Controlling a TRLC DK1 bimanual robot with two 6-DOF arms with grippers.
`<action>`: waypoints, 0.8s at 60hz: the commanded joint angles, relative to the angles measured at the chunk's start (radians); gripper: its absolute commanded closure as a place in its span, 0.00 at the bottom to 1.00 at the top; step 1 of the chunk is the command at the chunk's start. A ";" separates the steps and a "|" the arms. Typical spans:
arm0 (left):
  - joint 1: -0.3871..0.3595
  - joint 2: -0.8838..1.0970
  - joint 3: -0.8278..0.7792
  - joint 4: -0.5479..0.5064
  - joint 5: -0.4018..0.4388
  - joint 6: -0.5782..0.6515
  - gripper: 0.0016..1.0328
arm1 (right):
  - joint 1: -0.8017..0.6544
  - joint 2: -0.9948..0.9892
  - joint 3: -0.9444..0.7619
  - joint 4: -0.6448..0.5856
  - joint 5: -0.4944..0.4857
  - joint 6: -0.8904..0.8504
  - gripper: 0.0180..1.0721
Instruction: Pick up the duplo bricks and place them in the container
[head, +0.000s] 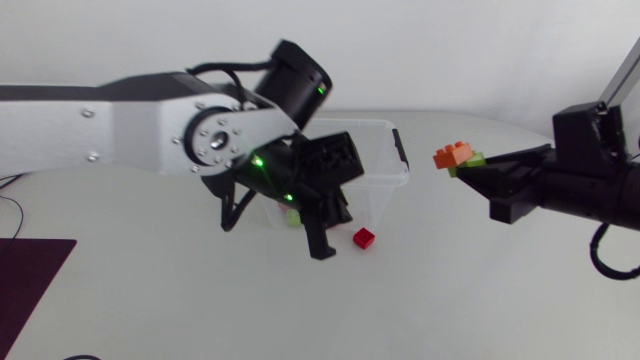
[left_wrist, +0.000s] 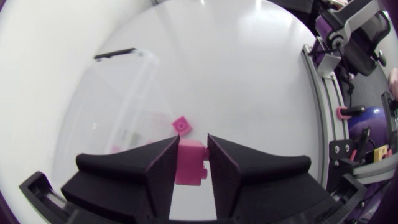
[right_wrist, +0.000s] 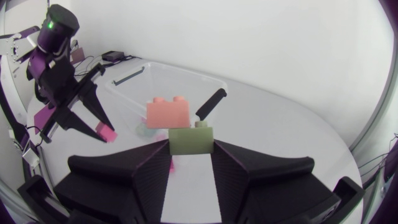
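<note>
My left gripper (head: 328, 234) hangs low at the near side of the clear container (head: 385, 128), shut on a pink-red duplo brick (left_wrist: 191, 163). The brick also shows at the fingertips in the right wrist view (right_wrist: 104, 132). A second red brick (head: 364, 238) lies on the table just ahead of that gripper (left_wrist: 181, 125). My right gripper (head: 472, 170) is held above the table to the container's right, shut on a green brick (right_wrist: 191, 140). An orange brick (right_wrist: 168, 113) is stacked on the green one (head: 453, 154).
The container (right_wrist: 186, 71) has black handle clips and holds a few pale bricks (right_wrist: 146, 129). A dark mat (head: 30, 280) lies at the table's left edge. Bare white table stretches in front of the container.
</note>
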 joint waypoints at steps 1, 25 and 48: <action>0.056 -0.078 -0.029 0.054 0.010 -0.054 0.83 | 0.057 0.074 0.052 0.045 0.029 0.046 0.75; 0.250 -0.121 -0.076 0.466 0.027 -0.314 0.81 | 0.266 0.425 0.249 0.180 0.164 0.079 0.75; 0.305 0.062 -0.056 0.655 -0.010 -0.391 0.13 | 0.341 0.629 0.382 0.185 0.282 0.076 0.07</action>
